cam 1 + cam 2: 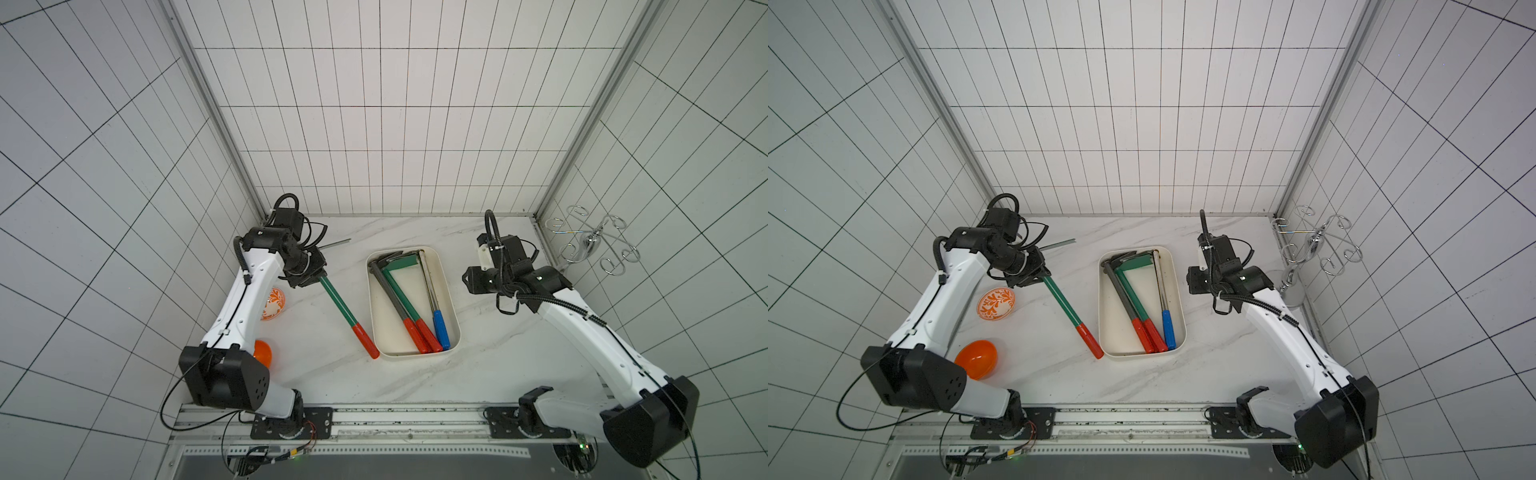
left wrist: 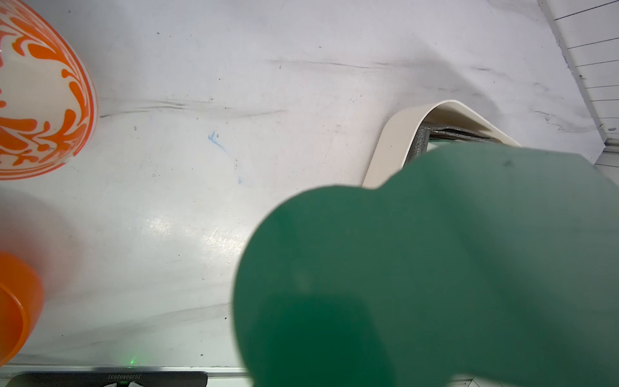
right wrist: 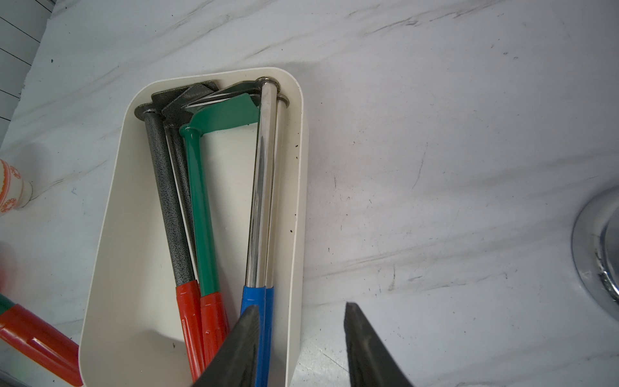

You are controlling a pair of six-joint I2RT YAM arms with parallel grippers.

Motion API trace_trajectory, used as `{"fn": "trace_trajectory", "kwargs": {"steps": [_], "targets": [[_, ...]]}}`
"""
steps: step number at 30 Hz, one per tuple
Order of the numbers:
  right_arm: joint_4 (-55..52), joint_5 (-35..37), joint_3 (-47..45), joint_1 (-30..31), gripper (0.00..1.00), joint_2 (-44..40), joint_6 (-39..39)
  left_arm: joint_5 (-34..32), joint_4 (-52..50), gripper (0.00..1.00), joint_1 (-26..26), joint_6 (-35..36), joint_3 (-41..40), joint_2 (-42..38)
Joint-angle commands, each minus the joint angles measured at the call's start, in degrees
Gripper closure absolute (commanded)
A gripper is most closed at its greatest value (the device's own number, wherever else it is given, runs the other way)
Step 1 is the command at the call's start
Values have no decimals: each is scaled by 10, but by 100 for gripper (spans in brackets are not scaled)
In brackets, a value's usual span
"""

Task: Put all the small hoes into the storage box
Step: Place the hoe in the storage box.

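Three hoes at least lie in the storage box (image 1: 386, 320), a shallow cream plastic tub with rounded corners that sits on the white, grey-veined surface (image 1: 498, 365). We make out a speckled grey shaft and a glossy green one, both with ribbed red grips, and a chrome shaft with a blue grip, their heads crowded at the box's far end. The small hoe (image 1: 340, 303) is outside the box, slanting along its left-arm side. The left gripper (image 1: 318, 276) is clamped on its green shaft close to the head. Its red grip ends just beside the box's near corner; whether it touches we cannot tell. The right gripper (image 3: 301, 305) hangs off the box's right-arm side, its dark wedge-shaped fingers (image 3: 234, 351) partly apart with nothing between them. Only the right wrist view gives us the grain of the grey paint and the dark specks on the box floor. In the left wrist view the held hoe's green head is a close blur hiding most of the box, though one smooth curved wall shows. A round orange-patterned plate (image 1: 996, 305) and a glossy orange bowl (image 1: 976, 359) lie beyond the held hoe from the box. They show whole in a top view and are half hidden by the left arm elsewhere. A chrome wire stand (image 1: 1312, 249) stands well off the box's right-arm side.
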Motion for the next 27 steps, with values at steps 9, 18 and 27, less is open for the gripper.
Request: {"fn": "trace_trajectory", "kwargs": {"steps": [9,18,27], "targets": [[1,1,-19,-5,57,-4,7,59,-11,100,-9,-18,12,-30],[1,0,-18,-4,57,0,8,99,6,100,-40,-40,6,-32],[-6,10,-13,-5,57,-1,5,126,85,100,-120,-111,20,7]]}}
